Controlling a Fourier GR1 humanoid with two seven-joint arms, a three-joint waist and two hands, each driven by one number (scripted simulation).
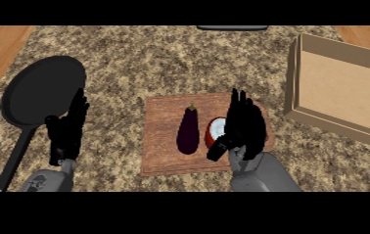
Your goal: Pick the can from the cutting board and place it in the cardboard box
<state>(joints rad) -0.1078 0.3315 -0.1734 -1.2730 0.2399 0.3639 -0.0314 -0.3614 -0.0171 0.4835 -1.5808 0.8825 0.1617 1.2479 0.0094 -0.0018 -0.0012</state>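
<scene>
Red can point(215, 129) sits on the board point(162, 152), right hand point(244, 123) spread at its 3 o'clock, eggplant point(189, 130) at 9; left hand point(69, 128) open.

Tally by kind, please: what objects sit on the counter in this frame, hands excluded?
Cutting board: 1
Eggplant: 1
Can: 1, partly hidden by the right hand
Cardboard box: 1
Black pan: 1
Total: 5
A dark item at the top edge is too cut off to name.
</scene>
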